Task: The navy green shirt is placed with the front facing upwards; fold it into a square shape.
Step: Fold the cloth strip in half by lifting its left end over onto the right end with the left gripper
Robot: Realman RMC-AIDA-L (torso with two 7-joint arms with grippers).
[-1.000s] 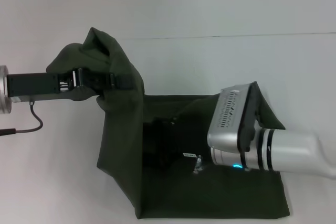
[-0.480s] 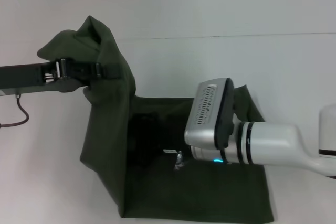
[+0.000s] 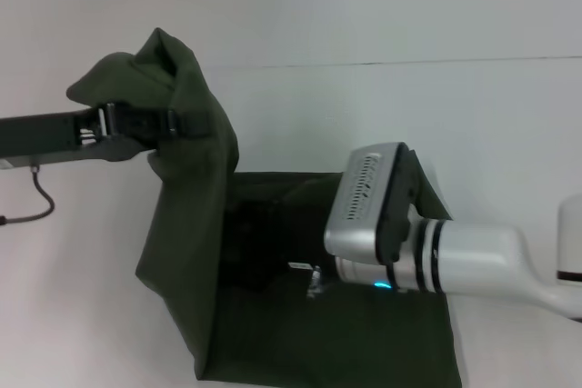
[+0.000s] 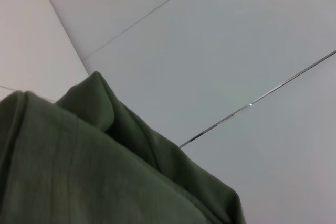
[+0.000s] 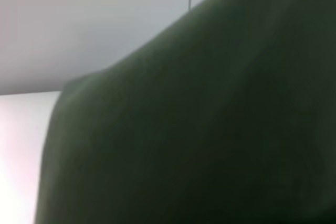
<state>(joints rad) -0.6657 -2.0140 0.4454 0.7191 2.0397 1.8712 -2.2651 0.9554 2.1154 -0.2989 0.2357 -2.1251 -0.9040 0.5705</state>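
Note:
The navy green shirt (image 3: 186, 224) lies partly on the white table (image 3: 509, 134), with one side pulled up into a hanging fold at the left of the head view. My left gripper (image 3: 175, 123) is raised above the table and shut on the top of that fold. My right gripper (image 3: 262, 244) reaches in low over the flat part of the shirt, dark against the dark cloth. A flap of fabric stands up behind the right wrist (image 3: 373, 211). Olive cloth fills much of the left wrist view (image 4: 79, 171) and the right wrist view (image 5: 210, 129). No lettering shows.
A thin seam line (image 3: 409, 63) crosses the table behind the shirt. A black cable (image 3: 41, 202) hangs from the left arm at the left edge. Bare white surface lies left, right and behind the shirt.
Over the second, my left gripper carried the raised fold leftward, and the right arm slid left over the shirt. In the last half second the left gripper moved only slightly, while the right arm was still moving.

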